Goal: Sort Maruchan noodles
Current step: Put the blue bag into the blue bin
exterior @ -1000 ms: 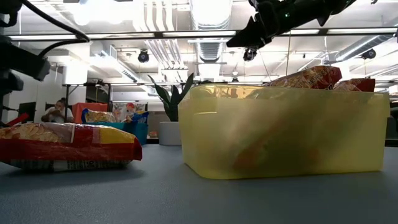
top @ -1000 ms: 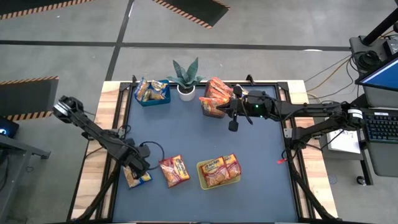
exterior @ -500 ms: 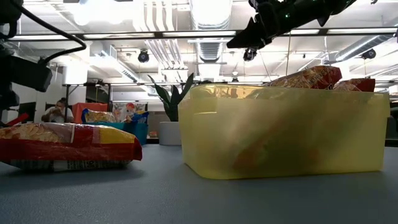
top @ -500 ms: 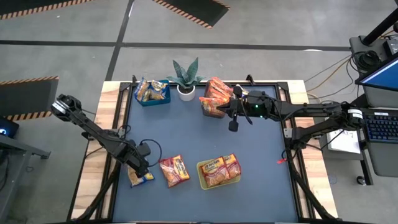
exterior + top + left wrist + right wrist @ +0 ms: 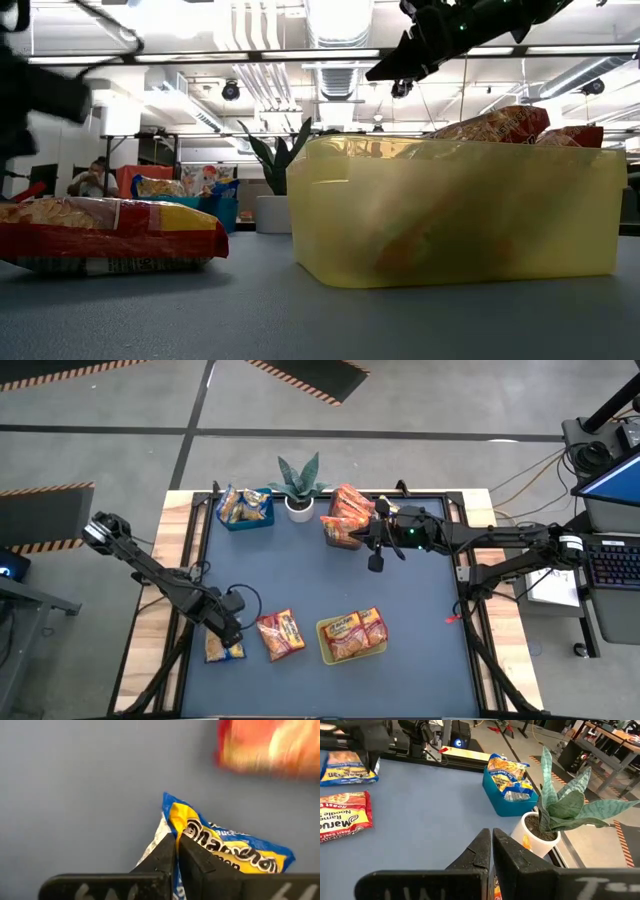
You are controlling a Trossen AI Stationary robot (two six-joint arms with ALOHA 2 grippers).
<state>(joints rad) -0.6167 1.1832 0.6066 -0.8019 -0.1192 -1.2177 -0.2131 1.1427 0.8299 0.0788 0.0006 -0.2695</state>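
At the table's front left corner, the left gripper (image 5: pixel 228 637) has its two fingers (image 5: pixel 165 857) pressed together on the edge of a yellow-and-blue noodle packet (image 5: pixel 227 852), pinching the wrapper's crimped end. That packet (image 5: pixel 222 649) lies on the dark mat just beside the wooden border. Close to its right lies a red noodle packet (image 5: pixel 281 634), flat on the mat and apart from the gripper; the same packet shows lying at the left in the low view (image 5: pixel 110 235).

Next to the right stands a yellow-green bin (image 5: pixel 352 653) with orange packets (image 5: pixel 356 631) inside it, some rising above its rim (image 5: pixel 498 124).

Across the mat, near the back edge, the right gripper (image 5: pixel 375 561) hangs above the surface with its fingers (image 5: pixel 481 851) closed together and nothing between them. Just beside it, toward the back, is a stack of orange-red packets (image 5: pixel 345 518) in what may be a clear bin; its walls cannot be made out.

Left of that stack stands a potted plant (image 5: pixel 299 486) in a white pot (image 5: pixel 538 836), and left of the plant a blue bin (image 5: pixel 245 520) holding yellow-and-blue packets (image 5: pixel 509 774).
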